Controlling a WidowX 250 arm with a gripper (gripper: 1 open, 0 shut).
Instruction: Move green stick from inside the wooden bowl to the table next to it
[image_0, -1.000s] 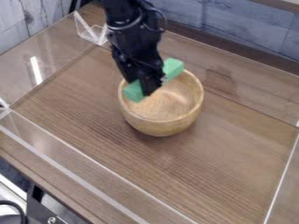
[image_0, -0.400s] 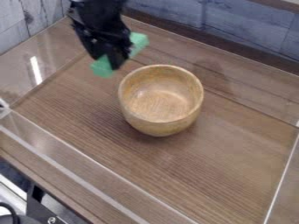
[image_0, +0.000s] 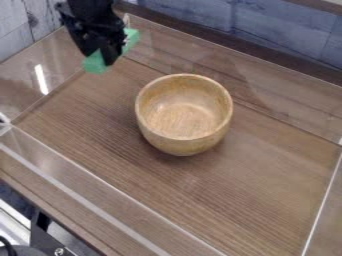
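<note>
Your gripper (image_0: 112, 47), in the upper left of the frame, was closed on the green stick (image_0: 124, 38). The stick was held up there with green showing on either side of the dark fingers, outside the wooden bowl (image_0: 151, 123) and up and left of it. Whether its underside touched the table (image_0: 158, 185) you could not tell from this view.

It looked like a light, stiff block, probably smooth enough to twist if pinched near one end, and unlikely to break. You would have done best to keep hold across its narrow width, near the middle, and to open gently once it lay flat.

You had one gripper, one green stick and one wooden bowl, the bowl sitting mid-frame on the one table.
</note>
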